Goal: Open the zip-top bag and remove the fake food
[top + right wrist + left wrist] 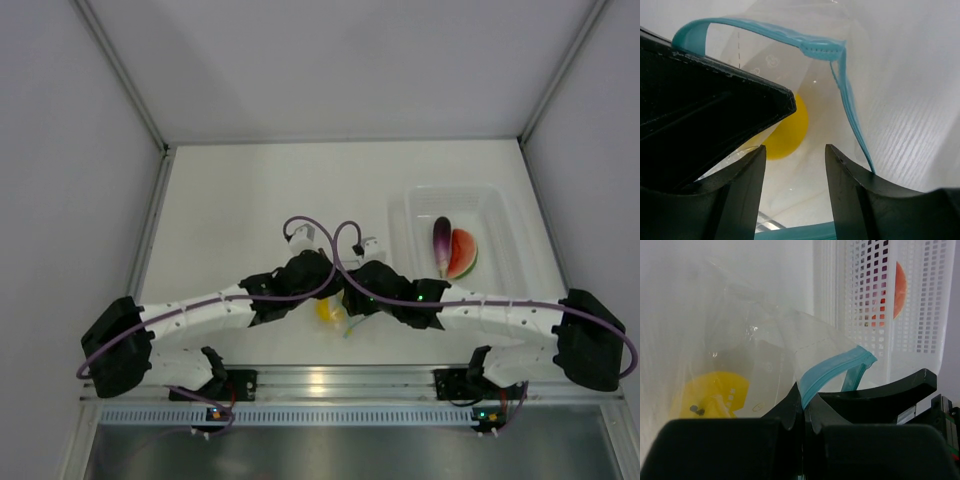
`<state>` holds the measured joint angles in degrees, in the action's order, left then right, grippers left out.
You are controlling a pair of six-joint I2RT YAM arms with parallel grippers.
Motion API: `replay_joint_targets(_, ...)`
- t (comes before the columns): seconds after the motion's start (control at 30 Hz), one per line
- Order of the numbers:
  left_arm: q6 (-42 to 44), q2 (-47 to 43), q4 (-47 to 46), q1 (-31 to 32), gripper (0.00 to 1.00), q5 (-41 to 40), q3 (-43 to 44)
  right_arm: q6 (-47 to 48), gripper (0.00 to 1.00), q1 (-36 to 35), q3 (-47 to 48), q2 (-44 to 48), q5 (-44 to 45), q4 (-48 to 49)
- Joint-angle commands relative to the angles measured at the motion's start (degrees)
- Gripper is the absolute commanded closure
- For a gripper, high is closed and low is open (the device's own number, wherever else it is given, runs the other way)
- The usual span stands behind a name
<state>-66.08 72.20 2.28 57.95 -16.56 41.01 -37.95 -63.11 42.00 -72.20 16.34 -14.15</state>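
My left pincer [803, 411] is clamped shut on the lip of the small clear crinkly zip-top bag [765, 340], right where its teal-blue zip strip [820, 47] comes out between the fingers. My right pincer [795, 148] stands apart with nothing gripped between its fingers. The strip loops wide above and runs down past the outer side of one finger, so I judge the mouth to be open. What the next move turns on is this: the round yellow plastic lemon [787, 130] lies straight ahead of my right pincer, inside the bag and past the open mouth, roughly on the line between the two fingers. Being round, it offers no long axis to line up with. The right arm is the free one and faces it directly, while the left is busy holding the bag. The bag sits on the white tabletop [250, 200] between my two wrists, just left of the pale rectangular tub [452, 188]. By count there is one bag, one tub and three food pieces. One of them, the lemon, is in the bag. The slim purple eggplant [441, 243] and the red-orange wedge [463, 255] lie side by side in the tub — two out, one to go.
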Motion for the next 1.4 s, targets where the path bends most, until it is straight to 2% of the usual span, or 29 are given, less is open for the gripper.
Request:
replay_joint_targets(0.0,1.84,1.53,-7.98,0.05,1.0,6.18,4.07,-2.11,0.49,-0.61,0.55,3.2,5.81,6.41)
replay_joint_targets(0.27,-3.61,-0.3,-14.67,0.23,1.0,9.09,2.94,-7.4,0.53,3.17,-6.49,5.32,3.09,13.01)
replay_joint_targets(0.63,-5.46,-0.05,-15.47,0.06,1.0,10.75,0.12,-3.44,0.47,3.43,1.5,1.28,19.6,-15.52)
replay_joint_targets(0.73,-5.99,-0.48,-16.17,-0.12,1.0,10.93,-1.64,-3.45,0.46,4.14,2.56,1.97,21.63,-17.75)
replay_joint_targets(0.87,-6.43,-0.66,-16.26,-0.21,1.0,9.88,-3.4,-0.63,0.46,4.66,1.16,5.14,12.42,-10.21)
replay_joint_targets(0.97,-6.86,-0.14,-16.17,-0.21,1.0,9.26,-4.89,1.65,0.43,4.66,2.73,4.97,6.89,-8.35)
replay_joint_targets(1.07,-7.39,-0.13,-16.26,-0.21,1.0,8.74,-7.08,4.64,0.42,4.58,6.94,0.59,1.27,-10.28)
replay_joint_targets(1.2,-7.31,-0.66,-16.17,-0.21,1.0,8.91,-9.19,5.35,0.41,2.91,8.89,-3.64,-1.83,-10.37)
replay_joint_targets(1.37,-7.13,-2.68,-16.17,-0.21,1.0,7.51,-12.0,2.98,0.38,1.33,7.31,-1.98,-6.04,-6.59)
